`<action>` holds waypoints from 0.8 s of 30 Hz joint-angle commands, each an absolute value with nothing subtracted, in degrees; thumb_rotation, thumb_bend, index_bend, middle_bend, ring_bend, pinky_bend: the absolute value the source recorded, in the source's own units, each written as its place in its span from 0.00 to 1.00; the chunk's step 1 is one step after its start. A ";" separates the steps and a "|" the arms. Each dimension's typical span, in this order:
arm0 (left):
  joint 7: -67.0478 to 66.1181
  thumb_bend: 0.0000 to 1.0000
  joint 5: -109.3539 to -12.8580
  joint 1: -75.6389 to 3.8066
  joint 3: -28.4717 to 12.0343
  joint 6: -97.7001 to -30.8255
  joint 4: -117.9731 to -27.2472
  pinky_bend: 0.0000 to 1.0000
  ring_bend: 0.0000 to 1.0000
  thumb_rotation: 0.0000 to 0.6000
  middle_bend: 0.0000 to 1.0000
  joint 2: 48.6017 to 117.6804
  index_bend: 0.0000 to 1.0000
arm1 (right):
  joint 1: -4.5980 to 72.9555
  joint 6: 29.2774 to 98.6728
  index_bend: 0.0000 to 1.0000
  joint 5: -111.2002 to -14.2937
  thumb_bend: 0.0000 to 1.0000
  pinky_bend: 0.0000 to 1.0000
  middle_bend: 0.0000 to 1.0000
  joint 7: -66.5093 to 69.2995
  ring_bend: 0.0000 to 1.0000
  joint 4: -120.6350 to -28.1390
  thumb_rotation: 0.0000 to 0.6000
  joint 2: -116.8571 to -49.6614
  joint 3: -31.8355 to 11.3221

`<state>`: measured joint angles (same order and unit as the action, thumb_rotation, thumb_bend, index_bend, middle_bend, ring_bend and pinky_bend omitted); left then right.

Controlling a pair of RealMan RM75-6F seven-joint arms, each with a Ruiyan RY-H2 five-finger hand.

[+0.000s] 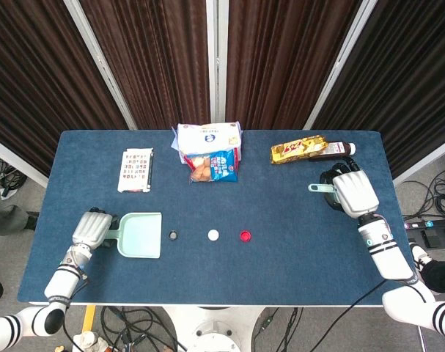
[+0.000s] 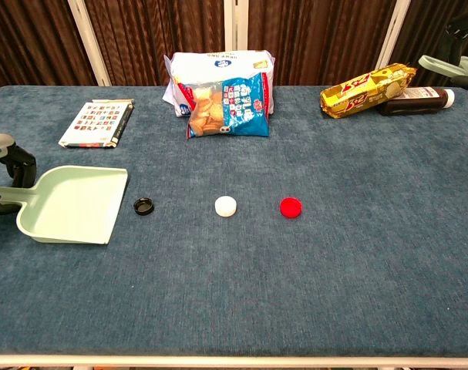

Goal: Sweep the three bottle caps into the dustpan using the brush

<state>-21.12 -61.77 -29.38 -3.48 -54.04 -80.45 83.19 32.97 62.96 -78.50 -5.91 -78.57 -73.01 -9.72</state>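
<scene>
While the left hand (image 1: 91, 229) is gripping the dustpan (image 1: 140, 235) handle at the table's (image 1: 295, 227) left edge, the right hand (image 1: 352, 192) is clutching the brush (image 1: 321, 188) far right; black cap (image 1: 174, 235), white cap (image 1: 213, 235) and red cap (image 1: 245, 235) are lying in a row beside the pan's mouth.

I work in a staged test room, not a home. A blue-carpeted tabletop (image 1: 281, 249) stands before dark floor-length curtains (image 1: 156, 59) on white frames. Loose cables (image 1: 134, 323) and a power strip (image 1: 427, 231) lie on the grey floor around it.
</scene>
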 commanded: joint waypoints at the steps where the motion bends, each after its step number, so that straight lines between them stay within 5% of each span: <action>1: -21.43 0.32 -61.89 -29.90 -3.43 -53.47 -80.93 0.24 0.36 1.00 0.53 82.73 0.56 | 32.97 63.03 0.67 -78.62 0.55 0.15 0.61 -5.77 0.26 -78.52 1.00 -72.99 -9.69; 24: -26.86 0.35 -51.30 -38.32 -5.82 -47.48 -90.04 0.25 0.38 1.00 0.54 80.45 0.58 | 31.82 64.12 0.67 -79.82 0.55 0.15 0.61 -4.05 0.26 -78.53 1.00 -72.47 -8.63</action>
